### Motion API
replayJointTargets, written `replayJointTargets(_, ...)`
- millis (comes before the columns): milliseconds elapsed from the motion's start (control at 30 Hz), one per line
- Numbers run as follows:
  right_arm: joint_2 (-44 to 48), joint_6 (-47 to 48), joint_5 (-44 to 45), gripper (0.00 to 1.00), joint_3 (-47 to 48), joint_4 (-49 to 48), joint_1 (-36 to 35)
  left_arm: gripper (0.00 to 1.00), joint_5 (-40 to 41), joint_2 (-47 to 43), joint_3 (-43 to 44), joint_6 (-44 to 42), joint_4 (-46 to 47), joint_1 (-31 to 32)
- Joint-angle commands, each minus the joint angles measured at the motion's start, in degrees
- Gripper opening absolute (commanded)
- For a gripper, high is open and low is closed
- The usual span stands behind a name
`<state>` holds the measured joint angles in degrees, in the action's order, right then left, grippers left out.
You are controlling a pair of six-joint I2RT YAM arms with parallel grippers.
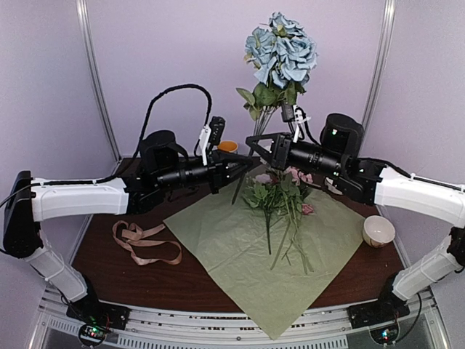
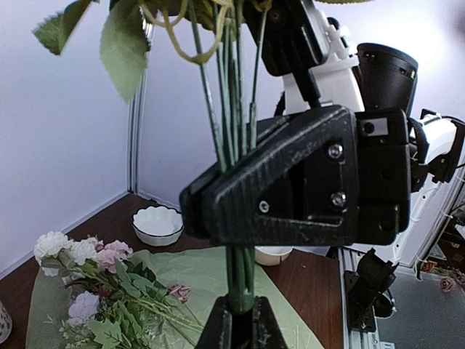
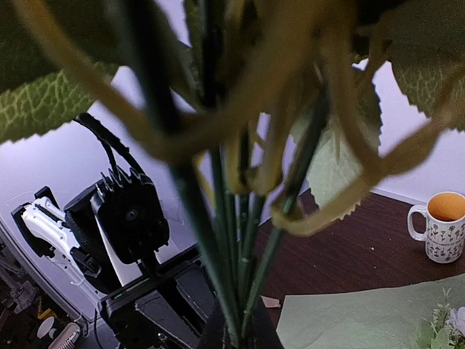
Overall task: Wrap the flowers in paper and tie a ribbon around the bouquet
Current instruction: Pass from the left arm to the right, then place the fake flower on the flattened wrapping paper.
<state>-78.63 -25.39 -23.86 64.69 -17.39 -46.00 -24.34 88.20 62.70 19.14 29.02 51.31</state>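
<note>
A bunch of blue hydrangea flowers [image 1: 282, 51] stands upright in the air above the table's back, its thin green stems [image 2: 240, 280] hanging down. My left gripper [image 1: 249, 161] is shut on the lower stems, its jaws pinching them at the bottom of the left wrist view [image 2: 240, 327]. Just above it, my right gripper [image 1: 253, 139] is shut on the same stems [image 3: 232, 240]. The sage-green paper [image 1: 240, 251] lies flat as a diamond on the table. More flowers [image 1: 280, 190], pink and white with green leaves, lie on it. A peach ribbon [image 1: 142, 243] lies loose to the left.
A white bowl [image 1: 378, 231] sits at the table's right edge. A mug [image 3: 439, 227] with orange inside stands at the back. A second white scalloped bowl [image 2: 158, 224] shows beyond the lying flowers. Purple walls close in behind and at both sides.
</note>
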Motion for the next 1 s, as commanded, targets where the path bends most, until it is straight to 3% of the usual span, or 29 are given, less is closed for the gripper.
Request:
replayJointTargets(0, 2.36, -0.63, 8.39, 0.00, 0.08, 4.37, 0.59, 0.01, -1.64, -0.76, 0.97, -0.64, 2.49, 0.37)
replayJointTargets(100, 3.33, -3.29, 11.35, 0.00, -0.28, 11.53, 2.66, 0.52, 3.15, -1.88, 0.96, -3.67, -4.27, 0.24)
replayJointTargets(167, 3.41, -5.45, 13.13, 0.00, 0.26, 20.98, 4.58, 0.61, 9.89, -2.72, 1.00, -5.45, -9.91, -0.20)
replayJointTargets(367, 2.19, -8.09, 11.70, 0.00, -4.45, 32.77, 8.37, 0.64, 23.70, -1.81, 2.50, -1.02, -28.55, -7.62)
replayJointTargets(467, -1.60, -7.86, 10.85, 0.00, -4.61, 35.33, 9.04, 0.64, 25.97, 0.49, 2.38, 3.66, -36.75, -13.49)
replayJointTargets(733, -15.95, -8.11, 10.39, 0.00, 1.75, 35.53, 10.18, 0.66, 28.43, 3.85, -2.80, 4.71, -40.18, -21.20)
replayJointTargets(967, -21.64, -8.15, 12.18, 0.32, 4.05, 37.21, 10.36, 0.69, 28.24, 8.28, -2.60, 3.69, -40.84, -21.93)
